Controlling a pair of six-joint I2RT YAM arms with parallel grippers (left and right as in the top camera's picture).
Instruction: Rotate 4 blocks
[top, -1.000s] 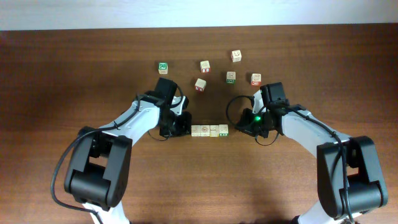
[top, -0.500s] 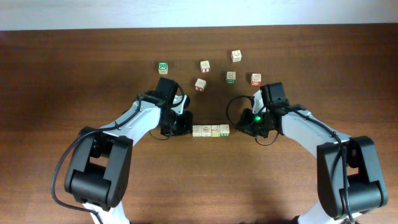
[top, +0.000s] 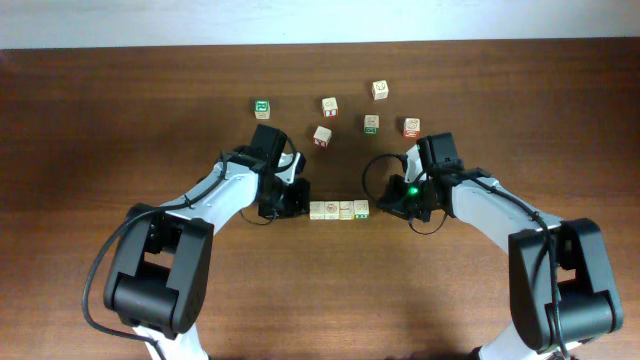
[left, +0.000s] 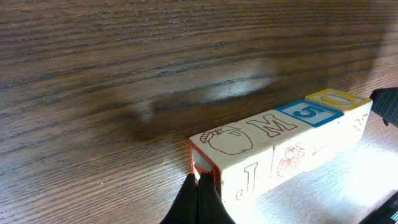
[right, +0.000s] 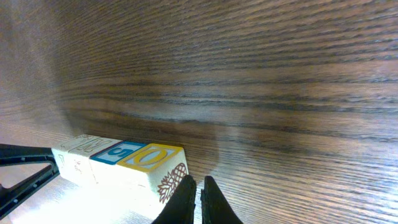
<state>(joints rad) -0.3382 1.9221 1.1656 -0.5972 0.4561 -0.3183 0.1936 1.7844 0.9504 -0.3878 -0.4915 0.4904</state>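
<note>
Four blocks (top: 337, 210) sit touching in one straight row near the middle of the table (top: 100, 120), well clear of every edge. From the left end, the far side faces show an apple (left: 227, 140), M (left: 272, 124), blue 5 (left: 309, 112) and yellow O (left: 336, 99).

Left gripper (left: 198, 193): jaws pressed together, holding nothing, tip against the red-edged end of the apple block. Right gripper (right: 198, 190): jaws nearly together, also empty, tip at the corner of the O block.

My read is that the closed tips work as pushers. One stands at each end so the row can be squeezed and swung as one line.

Six loose cubes (top: 330, 106) lie scattered toward the far edge, out of play.

- From overhead, the wrists hide both fingertips.
- I can't tell whether the right tip truly touches.
- The loose cubes' prints are too small to read.
- The undersides of the row are unseen.
</note>
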